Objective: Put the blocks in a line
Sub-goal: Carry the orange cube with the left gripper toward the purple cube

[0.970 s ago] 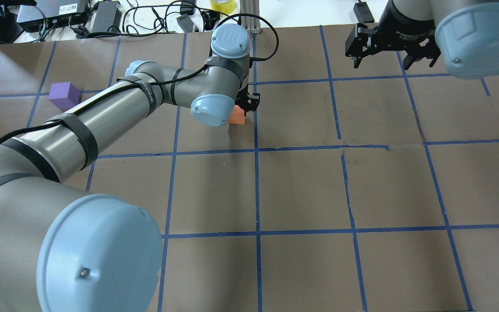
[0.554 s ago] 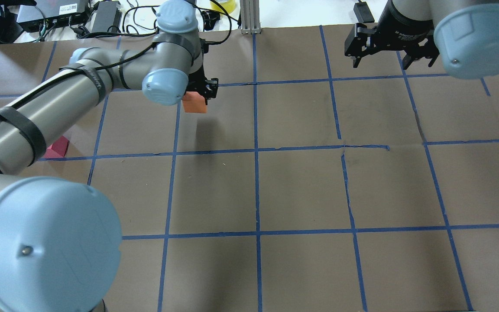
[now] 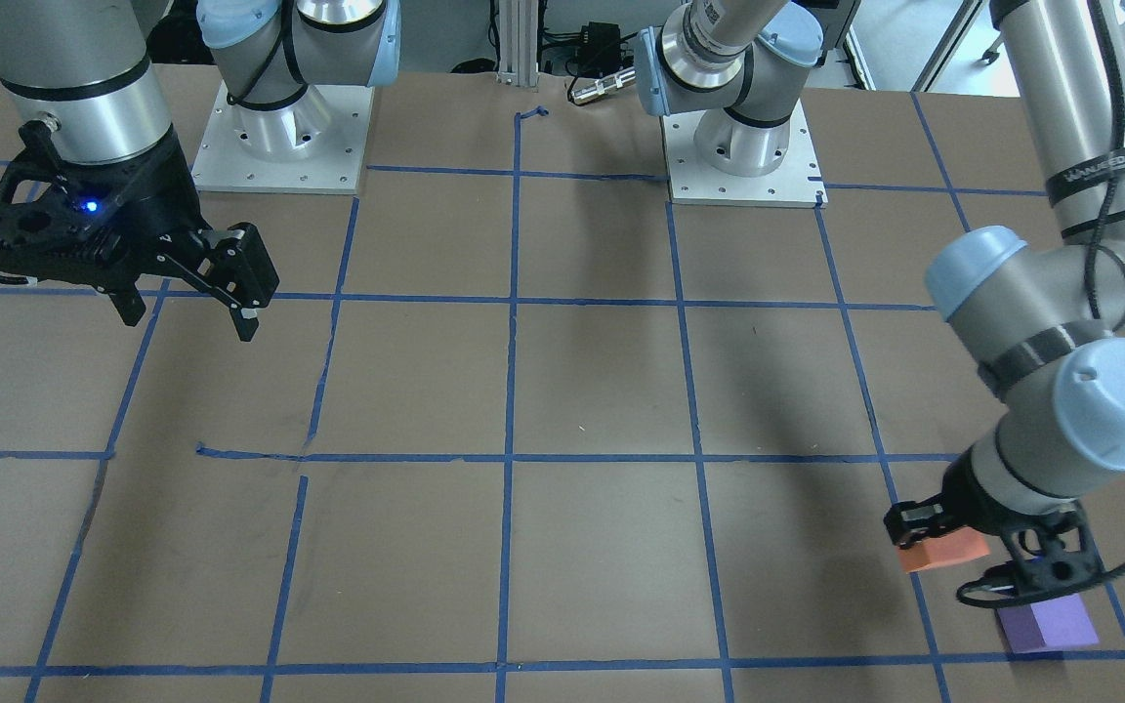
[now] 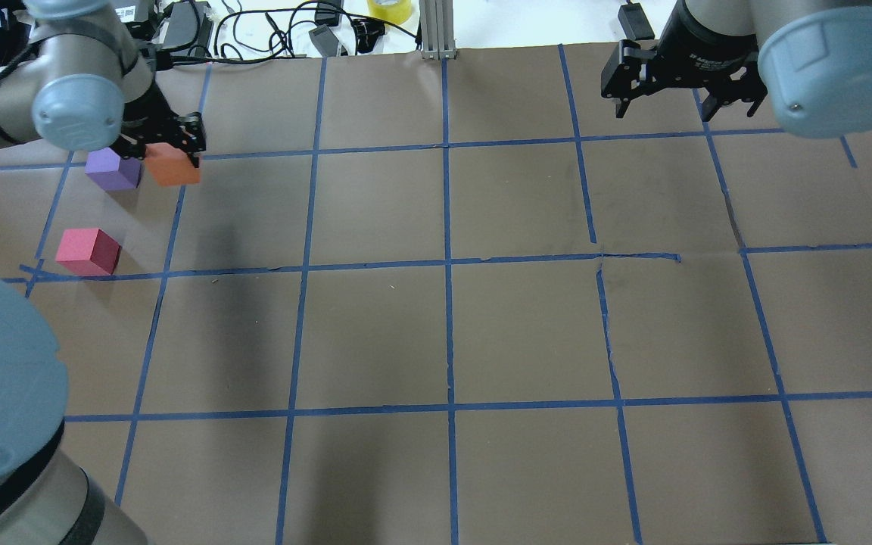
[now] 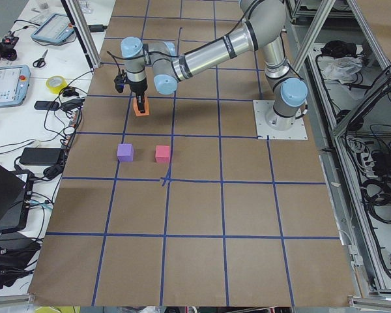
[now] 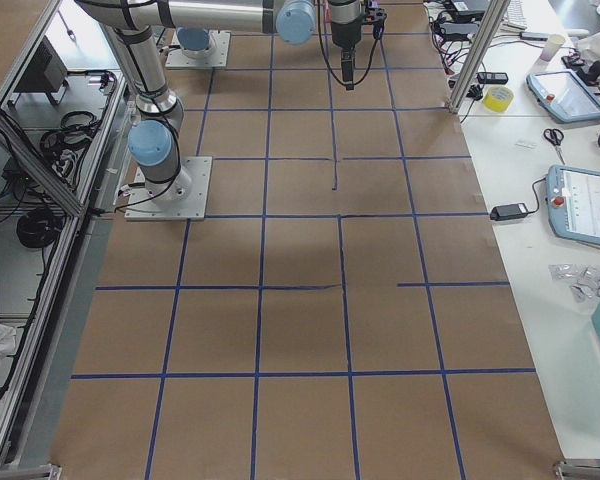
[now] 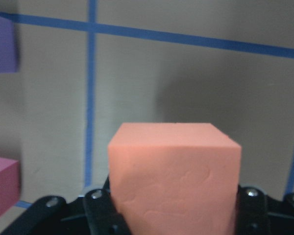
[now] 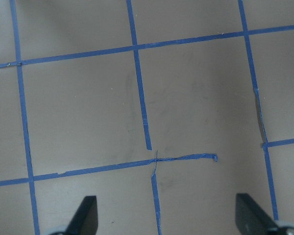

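The left hand, holding the orange block, has carried it across the counter to just beside the purple block. I judge the placing is near. The right hand hangs wide.

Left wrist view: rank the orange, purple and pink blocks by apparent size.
1. Orange block, largest, but closest to the lens.
2. Purple block and pink block: both cut off at the left edge, so not rankable.

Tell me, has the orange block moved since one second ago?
Yes. In the left gripper, the orange block went left, from the central tape line to beside the purple block.
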